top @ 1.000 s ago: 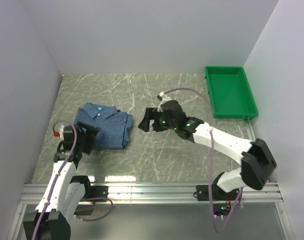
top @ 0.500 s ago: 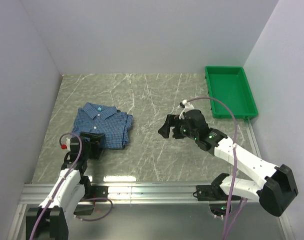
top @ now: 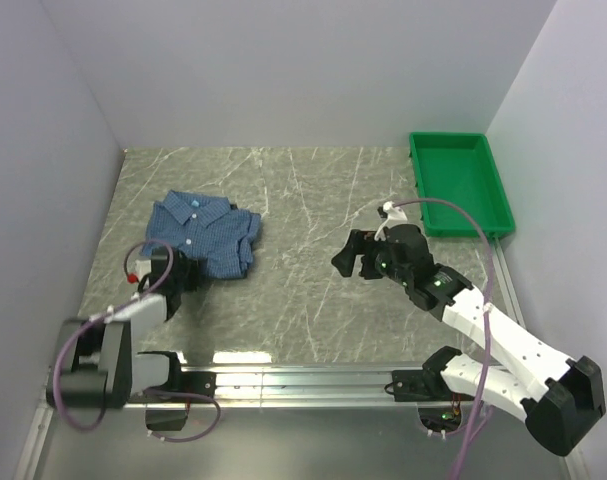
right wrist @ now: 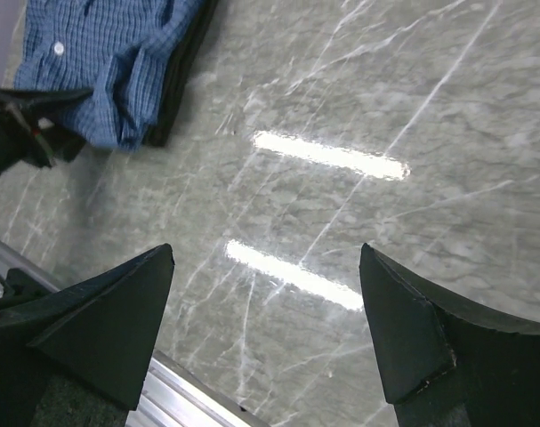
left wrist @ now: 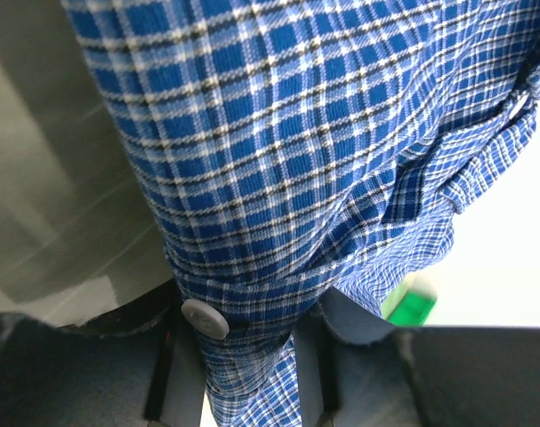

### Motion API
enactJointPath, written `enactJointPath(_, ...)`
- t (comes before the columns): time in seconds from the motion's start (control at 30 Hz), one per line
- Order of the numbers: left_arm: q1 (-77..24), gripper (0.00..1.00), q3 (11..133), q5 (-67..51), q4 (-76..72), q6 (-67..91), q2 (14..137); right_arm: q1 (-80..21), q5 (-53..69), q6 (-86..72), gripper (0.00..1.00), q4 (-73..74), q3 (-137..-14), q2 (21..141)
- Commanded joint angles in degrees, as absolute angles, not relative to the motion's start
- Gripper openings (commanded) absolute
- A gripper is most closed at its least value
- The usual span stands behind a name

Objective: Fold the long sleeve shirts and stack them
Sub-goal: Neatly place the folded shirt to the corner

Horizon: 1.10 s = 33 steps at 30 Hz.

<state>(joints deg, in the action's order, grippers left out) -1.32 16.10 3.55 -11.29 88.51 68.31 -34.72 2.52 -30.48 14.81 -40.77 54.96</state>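
Note:
The blue checked long sleeve shirt (top: pixel 205 232) lies folded at the table's left, collar toward the back. A dark layer, the second shirt (right wrist: pixel 182 58), shows under its right edge in the right wrist view. My left gripper (top: pixel 175 270) is at the shirt's near edge, shut on the blue cloth (left wrist: pixel 296 133). In the left wrist view the gripper (left wrist: pixel 243 356) has a buttoned fold pinched between its jaws. My right gripper (top: pixel 351 256) hangs open over bare table to the right of the shirts. In its own view the right gripper (right wrist: pixel 265 258) holds nothing.
A green plastic tray (top: pixel 461 185) stands at the back right, against the right wall. Grey walls close in the table on the left, back and right. A metal rail (top: pixel 303 382) runs along the near edge.
My left gripper has closed on the near edge of the blue shirt, and the pile has shifted a little toward the back. My right arm has drawn back to the right, away from the shirts.

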Motion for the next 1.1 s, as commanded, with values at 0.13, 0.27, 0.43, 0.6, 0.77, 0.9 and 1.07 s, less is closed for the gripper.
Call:
enactJointPath(0.13, 3.1, 0.41, 36.7, 7.7, -14.9, 87.5, 89.6, -33.3, -3.7, -25.6, 0.91, 20.4, -42.8, 49.4)
enactJointPath(0.27, 7.9, 0.44, 45.8, 4.3, -17.5, 85.1, 100.8, -33.1, -6.4, -23.4, 0.91, 22.4, -44.5, 48.5)
enactJointPath(0.43, 13.1, 0.54, 62.7, -0.3, -14.8, 78.9, 113.6, -32.9, -9.5, -20.7, 0.91, 24.4, -46.4, 49.6)
enactJointPath(0.6, 15.5, 0.6, 71.0, -1.7, -13.6, 78.0, 118.6, -32.5, -9.9, -20.6, 0.91, 24.7, -47.3, 51.2)
enactJointPath(0.77, 15.0, 0.68, 76.5, -6.2, -13.7, 76.6, 123.4, -32.4, -10.9, -20.7, 0.91, 26.0, -47.3, 50.6)
enactJointPath(0.9, 12.8, 0.78, 73.0, -7.4, -16.1, 76.9, 121.2, -32.5, -13.3, -20.4, 0.91, 27.6, -48.5, 49.2)
enactJointPath(1.07, 11.5, 0.88, 69.4, -10.1, -17.5, 77.8, 118.8, -32.5, -13.6, -21.0, 0.91, 29.1, -49.1, 46.1)
